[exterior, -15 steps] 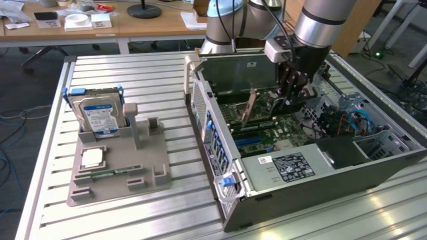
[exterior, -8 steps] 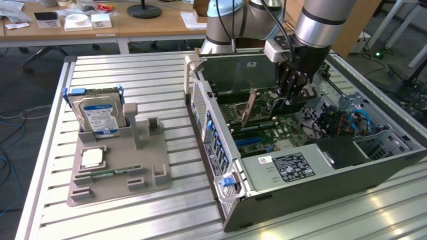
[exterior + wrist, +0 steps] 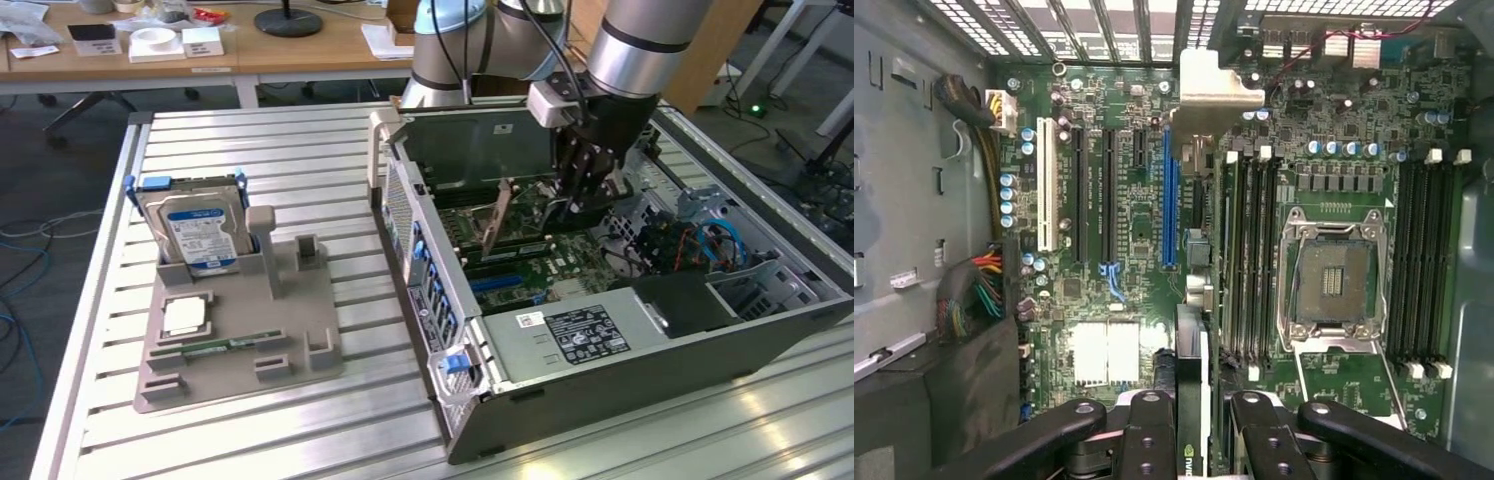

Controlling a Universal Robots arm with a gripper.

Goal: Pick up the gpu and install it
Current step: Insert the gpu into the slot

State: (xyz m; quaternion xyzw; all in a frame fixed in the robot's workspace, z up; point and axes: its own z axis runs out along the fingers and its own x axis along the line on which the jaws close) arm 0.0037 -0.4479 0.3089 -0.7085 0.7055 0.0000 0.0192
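Observation:
I hold the gpu edge-on between my fingers, its silver bracket at the far end. My gripper is shut on it. It hangs over the green motherboard, just beside the long blue slot; I cannot tell if it touches the board. In the exterior view my gripper reaches down into the open computer case, and the gpu's bracket end shows as a thin tilted strip toward the exterior view's left of the fingers.
A grey holder tray on the slatted table carries a blue-labelled hard drive, a processor chip and a green memory stick. Inside the case are the processor socket, memory slots, the power supply and blue cables.

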